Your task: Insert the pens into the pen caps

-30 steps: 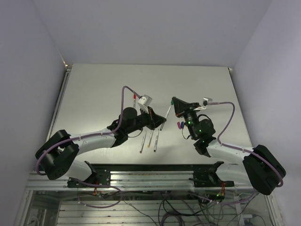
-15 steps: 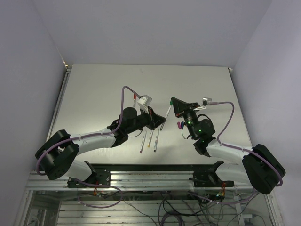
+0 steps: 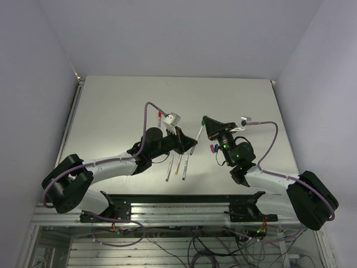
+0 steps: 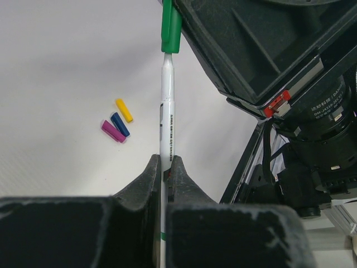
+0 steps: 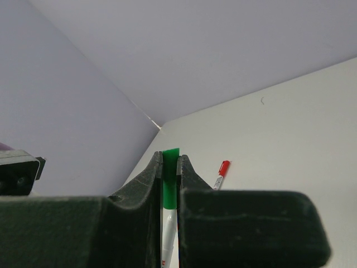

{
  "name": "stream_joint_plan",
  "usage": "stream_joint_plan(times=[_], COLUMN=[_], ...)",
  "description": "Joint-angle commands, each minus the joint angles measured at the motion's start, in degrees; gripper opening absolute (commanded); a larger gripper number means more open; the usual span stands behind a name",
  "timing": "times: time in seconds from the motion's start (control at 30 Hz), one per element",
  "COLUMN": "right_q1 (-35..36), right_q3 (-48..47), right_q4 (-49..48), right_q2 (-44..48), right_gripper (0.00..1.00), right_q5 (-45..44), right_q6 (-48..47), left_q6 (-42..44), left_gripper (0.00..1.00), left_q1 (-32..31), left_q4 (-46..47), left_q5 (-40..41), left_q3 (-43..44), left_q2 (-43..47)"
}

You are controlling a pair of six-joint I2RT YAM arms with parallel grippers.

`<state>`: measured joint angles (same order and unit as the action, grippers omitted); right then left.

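Observation:
My left gripper (image 4: 165, 163) is shut on a white-grey pen (image 4: 167, 111), which points up at the green cap (image 4: 170, 28). The pen's tip is in the cap's mouth. My right gripper (image 5: 169, 159) is shut on that green cap (image 5: 169, 176), with the pen (image 5: 168, 234) below it. In the top view the pen (image 3: 197, 137) spans between the left gripper (image 3: 186, 144) and the right gripper (image 3: 205, 124). Yellow (image 4: 124, 110), blue (image 4: 119, 124) and magenta (image 4: 113, 131) caps lie together on the table. A red-capped pen (image 5: 220, 172) lies further back.
Three loose pens (image 3: 177, 165) lie side by side on the table in front of the left gripper. The small caps (image 3: 212, 148) lie beside the right arm. The red-capped pen (image 3: 159, 118) lies behind the left wrist.
The right gripper with the green cap has shifted slightly left toward the pen's tip. The left arm has hardly moved.

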<state>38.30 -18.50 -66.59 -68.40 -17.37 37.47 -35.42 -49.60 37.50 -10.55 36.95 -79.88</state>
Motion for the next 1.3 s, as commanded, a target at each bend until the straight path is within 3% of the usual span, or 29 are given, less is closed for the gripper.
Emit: stream_joint_plan(times=[0.0,0.63,1.27], right_q1=[-0.07,-0.01,0.46], right_q3=[0.47,-0.48,-0.61], right_q4=[-1.09,-0.87,0.78], right_q2=[-0.39,-2.06,-4.50], right_gripper=[0.00,0.00,0.00], right_q5=[0.58,0.84,12.73], right_q6=[0.39,-0.52,4.68], left_q6=[0.78,1.15,-1.32], left_gripper=[0.07,0.07,0.07], left_q1=[-0.15,-0.20,-0.23], left_q4=[4.27,3.49,12.28], left_q5=[1.18,1.54,6.13], left_q3=[-0.05,-2.20,-2.95], left_q2=[1.74,3.97,-0.89])
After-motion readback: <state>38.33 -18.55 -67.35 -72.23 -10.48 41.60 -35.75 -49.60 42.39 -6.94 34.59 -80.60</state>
